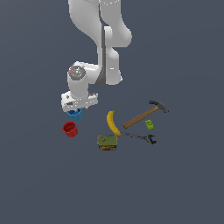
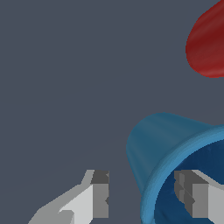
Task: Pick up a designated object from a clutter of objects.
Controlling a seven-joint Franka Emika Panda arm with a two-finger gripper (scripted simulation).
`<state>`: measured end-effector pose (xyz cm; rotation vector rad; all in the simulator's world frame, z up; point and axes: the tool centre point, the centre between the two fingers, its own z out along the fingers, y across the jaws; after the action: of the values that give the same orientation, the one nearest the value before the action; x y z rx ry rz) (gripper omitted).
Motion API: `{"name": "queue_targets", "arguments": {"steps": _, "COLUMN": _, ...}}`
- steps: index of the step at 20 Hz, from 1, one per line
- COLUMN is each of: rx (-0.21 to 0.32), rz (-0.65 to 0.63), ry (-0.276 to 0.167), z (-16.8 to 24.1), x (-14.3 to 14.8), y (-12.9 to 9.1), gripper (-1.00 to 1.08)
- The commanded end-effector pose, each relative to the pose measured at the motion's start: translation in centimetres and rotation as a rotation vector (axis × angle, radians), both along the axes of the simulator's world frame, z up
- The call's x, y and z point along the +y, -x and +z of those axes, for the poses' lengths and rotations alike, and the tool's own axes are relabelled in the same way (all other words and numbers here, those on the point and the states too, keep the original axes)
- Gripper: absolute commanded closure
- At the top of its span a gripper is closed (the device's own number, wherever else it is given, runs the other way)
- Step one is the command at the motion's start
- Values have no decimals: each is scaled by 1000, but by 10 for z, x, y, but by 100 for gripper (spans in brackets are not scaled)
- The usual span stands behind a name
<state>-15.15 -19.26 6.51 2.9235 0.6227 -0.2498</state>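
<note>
The designated object, a small blue cup, stands at the exterior view's left end of the clutter of objects. My gripper hangs directly over it, and the hand hides the cup's top. In the wrist view the blue cup has its wall between my fingers: one fingertip is outside the cup and the other is inside its mouth. My gripper is open, with gaps showing on both sides of the wall. The cup rests on the floor.
A red cup stands close beside the blue one. To the exterior view's right lie a yellow banana, a wooden-handled hammer, a green-brown can, a lime-green block and a dark metal tool.
</note>
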Motion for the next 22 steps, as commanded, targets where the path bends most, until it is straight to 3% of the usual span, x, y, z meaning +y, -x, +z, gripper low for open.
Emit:
{"name": "queue_targets", "arguments": {"steps": 1, "rx": -1, "rz": 0, "ry": 1, "z": -1, "x": 0, "y": -1, "gripper": -20}}
{"name": "queue_targets", "arguments": {"steps": 2, "rx": -1, "rz": 0, "ry": 1, "z": -1, "x": 0, "y": -1, "gripper": 108}}
{"name": "queue_targets", "arguments": {"steps": 15, "rx": -1, "rz": 0, "ry": 1, "z": 1, "x": 1, "y": -1, "gripper": 108}}
{"name": "queue_targets", "arguments": {"steps": 22, "rx": -1, "rz": 0, "ry": 1, "z": 19, "x": 16, "y": -4, "gripper": 108}}
